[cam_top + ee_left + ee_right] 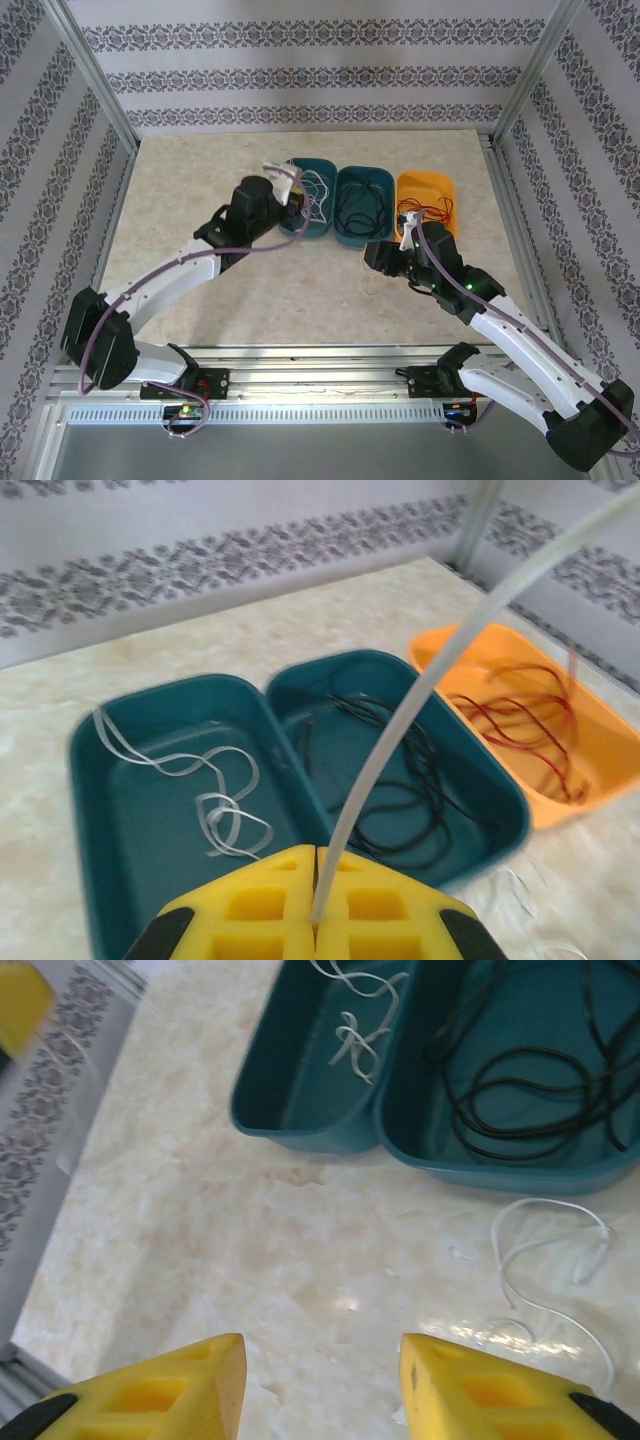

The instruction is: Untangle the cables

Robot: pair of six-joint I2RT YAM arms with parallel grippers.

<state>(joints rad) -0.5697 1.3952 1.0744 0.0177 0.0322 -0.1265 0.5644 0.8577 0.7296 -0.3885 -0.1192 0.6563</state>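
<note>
**White strand heading for the left bin**

The left hand [316,868] is clamping a thin white cable [420,685]. The strand is rising out of the grip and arching away to the upper right, and where its far end is lying cannot be told. The hand is hanging at the near rim of the left teal plastic bin [140,830], where other white cables [225,815] are lying in loose curls. Thin black cables [400,810] are coiling in the middle teal bin [470,750], and thin red cables [520,715] in the orange plastic bin [610,750].

Sorting by colour seems to be the step in hand, and it is looking nearly done. The right hand [322,1350] is hovering spread wide and holding nothing. Below it on the pale marbled tabletop [250,1230], one loose white cable [553,1205] is lying just in front of the middle bin.

The next move is probably calling for the left hand to feed the whole held strand over the bin before letting go, since a trailing length could be spilling back over the rim.
</note>
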